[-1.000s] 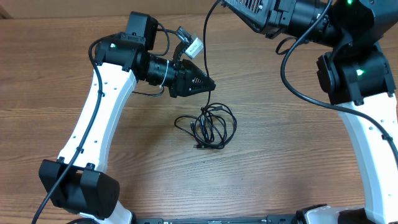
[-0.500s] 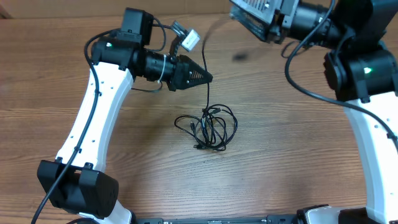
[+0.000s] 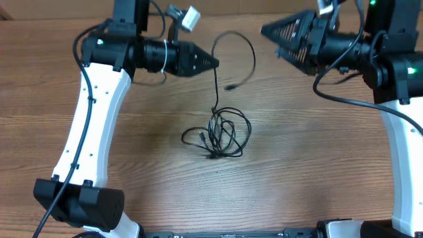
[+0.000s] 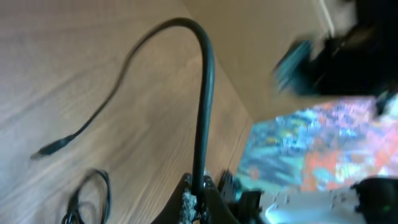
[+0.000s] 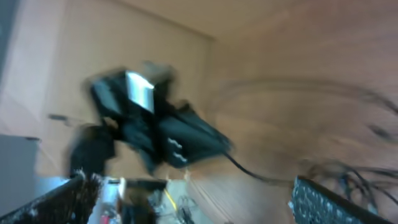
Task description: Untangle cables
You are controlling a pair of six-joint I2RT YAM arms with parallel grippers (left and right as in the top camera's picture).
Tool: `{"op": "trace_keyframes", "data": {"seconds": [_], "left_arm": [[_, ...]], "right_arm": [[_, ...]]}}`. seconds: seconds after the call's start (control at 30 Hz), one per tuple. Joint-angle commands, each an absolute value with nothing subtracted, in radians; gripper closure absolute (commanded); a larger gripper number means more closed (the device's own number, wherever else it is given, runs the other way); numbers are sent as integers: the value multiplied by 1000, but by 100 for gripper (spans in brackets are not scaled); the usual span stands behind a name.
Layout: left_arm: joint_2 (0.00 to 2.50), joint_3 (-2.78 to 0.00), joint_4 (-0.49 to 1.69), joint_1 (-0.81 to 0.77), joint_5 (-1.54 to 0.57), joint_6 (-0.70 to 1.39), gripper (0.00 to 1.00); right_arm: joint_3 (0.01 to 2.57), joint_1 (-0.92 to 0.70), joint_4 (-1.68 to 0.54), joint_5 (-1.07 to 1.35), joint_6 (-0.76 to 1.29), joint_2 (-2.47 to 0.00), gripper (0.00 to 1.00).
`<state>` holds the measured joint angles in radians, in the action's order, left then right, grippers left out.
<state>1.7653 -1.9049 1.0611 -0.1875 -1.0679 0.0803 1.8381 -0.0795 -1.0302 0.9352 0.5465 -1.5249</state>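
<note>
Left hand (image 3: 215, 63) clamps a strand (image 3: 215, 89) rising from the cables (image 3: 221, 135); right hand (image 3: 271, 43) spread open.

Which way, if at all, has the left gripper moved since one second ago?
Yes. The left gripper has moved toward the far edge of the table, away from the cable bundle lying below it.

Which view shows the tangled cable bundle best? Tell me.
Overhead: the cable bundle is whole and sharp. The left wrist view catches only one loop at its bottom edge; the right wrist view shows blurred strands.
</note>
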Motion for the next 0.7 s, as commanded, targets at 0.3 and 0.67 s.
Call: {"op": "trace_keyframes", "data": {"seconds": [0.3, 0.67], "left_arm": [[1731, -2133, 900, -184, -1009, 698, 96], [1731, -2139, 755, -184, -1021, 1128, 96]], "right_arm": [[1740, -239, -1180, 705, 249, -1516, 0], [1702, -398, -1083, 551, 215, -1534, 0]]}}
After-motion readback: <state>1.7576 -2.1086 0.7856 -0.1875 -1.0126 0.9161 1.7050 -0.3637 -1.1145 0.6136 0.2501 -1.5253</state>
